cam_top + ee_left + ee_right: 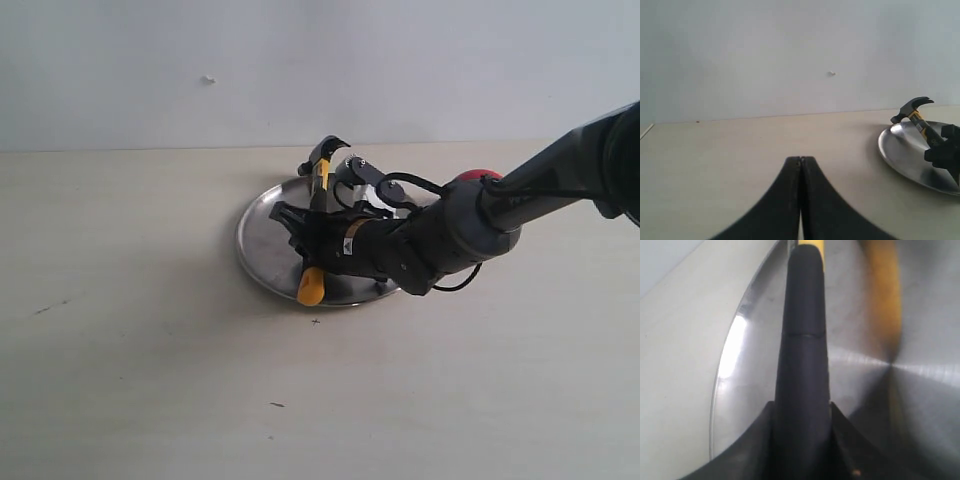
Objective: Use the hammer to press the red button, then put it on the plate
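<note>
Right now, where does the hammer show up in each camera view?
Exterior view: the hammer is mid-frame, lying across the plate with its head over the far rim.
Left wrist view: it is at the right edge, with its head above the plate's rim.
Right wrist view: its black handle runs up the centre.
Shared landmark: the silver plate shows in all three.

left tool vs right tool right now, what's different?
Left tool is shut and empty; right tool is clamped on the hammer by its handle. Left tool sits over bare table, away from the plate; right tool is over the plate. Both have black fingers.
</note>
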You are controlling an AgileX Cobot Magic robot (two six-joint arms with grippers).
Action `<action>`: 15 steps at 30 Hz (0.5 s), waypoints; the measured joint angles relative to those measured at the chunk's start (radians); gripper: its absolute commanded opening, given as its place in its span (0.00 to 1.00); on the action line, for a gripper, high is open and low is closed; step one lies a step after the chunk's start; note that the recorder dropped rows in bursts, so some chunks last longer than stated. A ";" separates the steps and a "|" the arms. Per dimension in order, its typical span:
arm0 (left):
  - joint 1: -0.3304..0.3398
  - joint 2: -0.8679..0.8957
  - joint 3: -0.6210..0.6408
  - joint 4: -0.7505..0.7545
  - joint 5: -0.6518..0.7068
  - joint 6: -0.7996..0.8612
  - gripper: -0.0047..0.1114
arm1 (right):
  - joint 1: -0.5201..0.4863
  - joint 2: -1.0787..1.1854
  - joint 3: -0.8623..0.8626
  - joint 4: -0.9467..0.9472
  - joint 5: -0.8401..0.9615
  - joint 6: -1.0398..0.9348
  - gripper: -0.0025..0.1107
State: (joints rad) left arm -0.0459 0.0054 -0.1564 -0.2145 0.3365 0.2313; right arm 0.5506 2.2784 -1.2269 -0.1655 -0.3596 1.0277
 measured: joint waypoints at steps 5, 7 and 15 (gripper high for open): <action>0.000 0.000 0.000 0.000 0.000 0.000 0.04 | 0.000 0.000 -0.004 0.018 0.019 0.004 0.15; 0.000 0.000 0.000 0.000 0.000 0.000 0.04 | 0.000 0.000 -0.004 0.020 0.019 0.004 0.23; 0.000 0.000 0.000 0.000 0.000 0.000 0.04 | 0.000 0.000 -0.007 0.020 0.009 -0.004 0.46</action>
State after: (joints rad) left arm -0.0459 0.0054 -0.1564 -0.2145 0.3365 0.2313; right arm 0.5506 2.2784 -1.2334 -0.1454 -0.3508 1.0236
